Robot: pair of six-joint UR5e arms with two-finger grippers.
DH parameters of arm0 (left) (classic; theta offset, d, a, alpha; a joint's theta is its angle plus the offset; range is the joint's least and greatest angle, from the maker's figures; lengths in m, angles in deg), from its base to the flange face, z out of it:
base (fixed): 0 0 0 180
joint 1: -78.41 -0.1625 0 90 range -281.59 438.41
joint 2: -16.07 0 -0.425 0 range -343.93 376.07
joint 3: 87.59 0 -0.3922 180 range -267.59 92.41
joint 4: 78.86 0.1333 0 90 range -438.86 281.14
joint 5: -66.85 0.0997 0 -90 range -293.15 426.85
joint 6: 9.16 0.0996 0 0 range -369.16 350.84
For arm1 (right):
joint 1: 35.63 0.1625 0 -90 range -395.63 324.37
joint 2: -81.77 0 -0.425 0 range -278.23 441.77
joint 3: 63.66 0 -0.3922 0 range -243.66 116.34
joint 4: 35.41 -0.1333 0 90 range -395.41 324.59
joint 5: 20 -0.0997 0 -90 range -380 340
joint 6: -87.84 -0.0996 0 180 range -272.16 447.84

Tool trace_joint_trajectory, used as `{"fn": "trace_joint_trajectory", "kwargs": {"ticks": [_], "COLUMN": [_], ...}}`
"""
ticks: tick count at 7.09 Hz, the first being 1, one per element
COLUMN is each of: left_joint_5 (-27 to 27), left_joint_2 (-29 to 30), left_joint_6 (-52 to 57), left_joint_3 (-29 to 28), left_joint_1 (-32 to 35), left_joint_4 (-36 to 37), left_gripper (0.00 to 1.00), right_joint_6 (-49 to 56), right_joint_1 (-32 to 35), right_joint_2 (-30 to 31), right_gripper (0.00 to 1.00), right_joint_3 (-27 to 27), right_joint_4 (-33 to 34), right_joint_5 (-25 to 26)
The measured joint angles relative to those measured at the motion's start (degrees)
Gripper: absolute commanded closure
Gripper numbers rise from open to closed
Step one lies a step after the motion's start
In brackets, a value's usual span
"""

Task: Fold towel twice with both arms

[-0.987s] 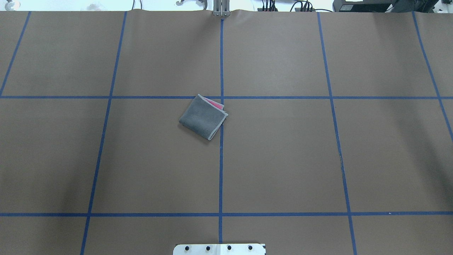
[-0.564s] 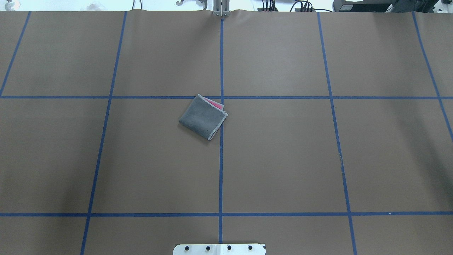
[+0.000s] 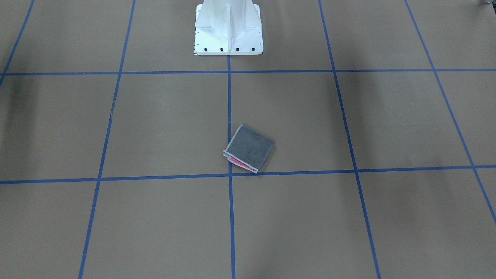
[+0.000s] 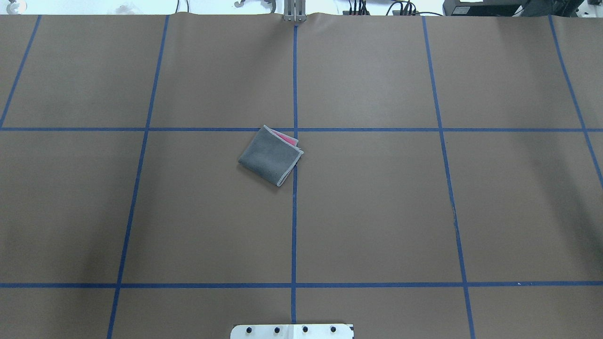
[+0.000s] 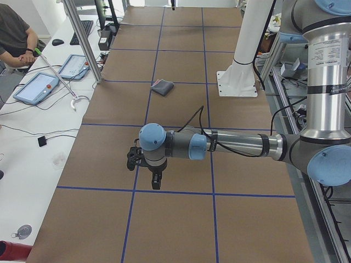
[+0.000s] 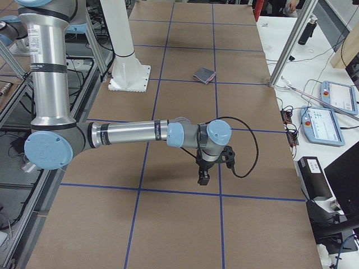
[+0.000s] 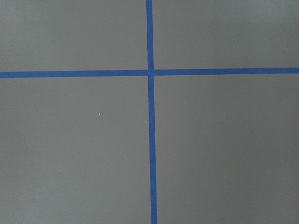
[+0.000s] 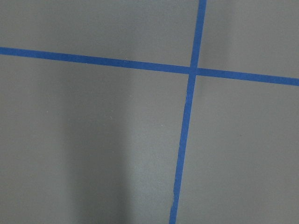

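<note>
Nothing has moved since the earlier overhead frames: the towel point(image 3: 250, 149) lies just as it did, with no arm over it. From the front it is a small, skewed grey square on the surface point(image 3: 155, 128), mostly on the robot's left of the centre tape line point(image 3: 229, 100). Its stitched edges face away from the base point(image 3: 228, 27), and a sliver of pink shows between the layers. That stacking suggests both folds are already made, so the task looks finished. Overhead, one corner touches the cross line and the pink edge sits at the tape crossing. Bare surface lies on every side, so any re-grasp would have room, best at the open stitched edges rather than the closed folds. The view from the left end shows the left arm point(image 5: 230, 145) stretched low across the surface, well apart from the towel. The left end effector point(image 5: 155, 181) points down beside a tape line with nothing seen in it; how far open it is I cannot tell. From the right end, the right arm point(image 6: 134, 133) mirrors this, and its right end effector point(image 6: 205, 176) hangs likewise, opening unreadable. Such parked poses likely keep the cameras' sight of the towel free. Each wrist view shows only tape crossing on the surface, no fingers, no cloth.
</note>
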Motion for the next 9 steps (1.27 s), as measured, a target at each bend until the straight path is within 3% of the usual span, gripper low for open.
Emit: {"fn": "trace_joint_trajectory", "kwargs": {"ticks": [9], "left_joint_5": [3.5], "left_joint_2": [-0.6], "left_joint_6": [0.0], "left_joint_3": [-0.7], "left_joint_1": [0.0], "left_joint_4": [0.1], "left_gripper": [0.0], "right_joint_6": [0.1], "right_joint_1": [0.0], "right_joint_2": [0.0], "right_gripper": [0.0], "right_joint_3": [-0.1], "right_joint_4": [0.0], "right_joint_5": [0.0]}}
